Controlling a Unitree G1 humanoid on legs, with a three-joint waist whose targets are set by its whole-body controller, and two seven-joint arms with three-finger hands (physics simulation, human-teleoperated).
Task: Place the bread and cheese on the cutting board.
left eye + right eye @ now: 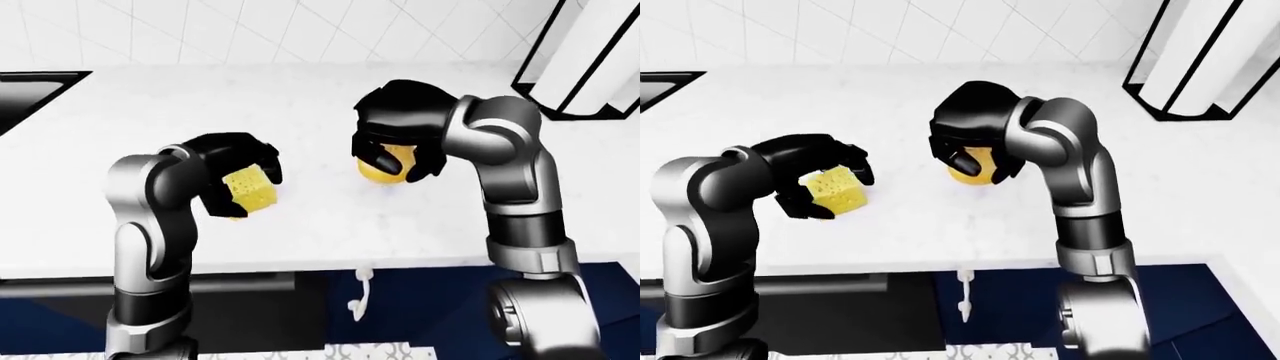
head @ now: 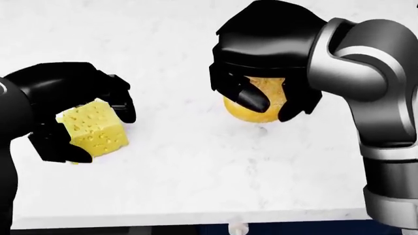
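White marble counter (image 2: 196, 181) under a tiled wall: the left hand (image 2: 72, 105) grips a holed yellow cheese (image 2: 94, 128) cube, fingers closed round it, at the head view's left. At centre-right the right hand (image 2: 261, 63) curls down over the rounded golden bread (image 2: 261, 105) — apparently clasping it, though whether the roll is lifted or resting on the counter cannot be told.

- The bench (image 2: 196, 181) is white marble with faint grey veining.
- The bread (image 2: 258, 105), a round yellow roll, rests on it, well in from the near edge, toward the middle.
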